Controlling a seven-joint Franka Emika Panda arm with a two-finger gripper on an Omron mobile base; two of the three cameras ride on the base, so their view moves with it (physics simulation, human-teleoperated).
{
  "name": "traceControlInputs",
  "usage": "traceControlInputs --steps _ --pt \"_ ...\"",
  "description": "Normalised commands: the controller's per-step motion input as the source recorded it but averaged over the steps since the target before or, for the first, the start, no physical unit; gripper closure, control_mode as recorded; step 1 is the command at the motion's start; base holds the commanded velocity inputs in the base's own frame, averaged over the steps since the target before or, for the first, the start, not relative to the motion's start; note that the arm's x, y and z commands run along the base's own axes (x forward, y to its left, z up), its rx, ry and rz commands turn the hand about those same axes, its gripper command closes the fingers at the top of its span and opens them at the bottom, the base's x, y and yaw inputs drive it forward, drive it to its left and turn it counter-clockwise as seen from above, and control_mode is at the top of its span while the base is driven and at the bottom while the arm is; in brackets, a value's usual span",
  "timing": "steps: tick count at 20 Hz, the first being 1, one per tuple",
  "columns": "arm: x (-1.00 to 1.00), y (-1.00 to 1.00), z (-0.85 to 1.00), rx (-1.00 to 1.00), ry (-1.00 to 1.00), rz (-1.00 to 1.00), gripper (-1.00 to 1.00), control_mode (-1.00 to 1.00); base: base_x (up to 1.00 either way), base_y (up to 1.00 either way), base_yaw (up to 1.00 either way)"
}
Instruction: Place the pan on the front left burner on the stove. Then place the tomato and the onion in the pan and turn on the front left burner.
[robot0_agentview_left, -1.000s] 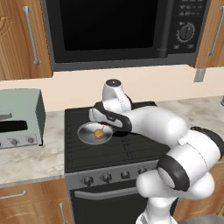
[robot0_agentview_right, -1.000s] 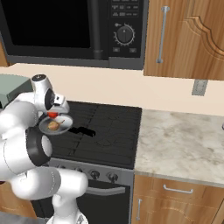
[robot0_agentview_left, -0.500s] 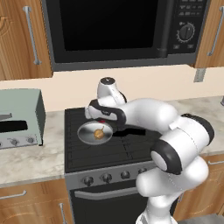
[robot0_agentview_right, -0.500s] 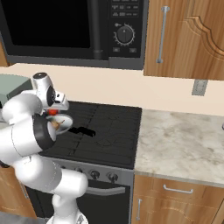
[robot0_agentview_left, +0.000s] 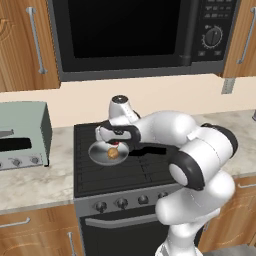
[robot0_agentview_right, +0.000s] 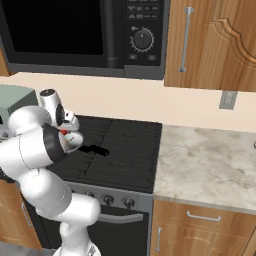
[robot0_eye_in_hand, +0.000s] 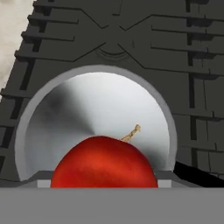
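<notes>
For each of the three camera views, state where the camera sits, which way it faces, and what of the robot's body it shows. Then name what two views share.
Left base view: behind-left, facing the stove; arm lower right, over the pan with the onion.
Right base view: behind-right, same stove; arm lower left.
Hand view: on the hand, looking down into the pan past the tomato.
Shared: both base views show the microwave.

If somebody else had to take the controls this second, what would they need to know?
Gripper: above the pan, shut on the tomato, judging by the hand view, where the tomato sits right at the fingertips.
Pan: on the stove's front left burner, black handle pointing right.
Onion: lying in the pan.
Done: pan placed, onion in.
Left: release the tomato into the pan, then turn on the front left burner with its knob on the front strip.
</notes>
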Motion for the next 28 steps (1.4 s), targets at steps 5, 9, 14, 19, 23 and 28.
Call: traceControlInputs --steps 5,9,14,19,23,28 --pt "0.12 0.10 -0.23 0.00 0.00 0.00 1.00 -1.00 0.00 0.00 0.00" --pt "0.08 0.08 -0.16 0.00 0.00 0.00 1.00 -1.00 0.00 0.00 0.00" --pt "0.15 0.19 -0.12 0.00 0.00 0.00 -1.00 -1.00 0.00 0.00 0.00" --pt "0.01 0.06 -0.01 0.00 0.00 0.00 -1.00 -1.00 0.00 0.00 0.00" --pt "0.00 0.05 0.00 0.00 0.00 0.00 -1.00 -1.00 0.00 0.00 0.00" --pt "-0.01 0.05 0.00 0.00 0.00 0.00 -1.00 -1.00 0.00 0.00 0.00"
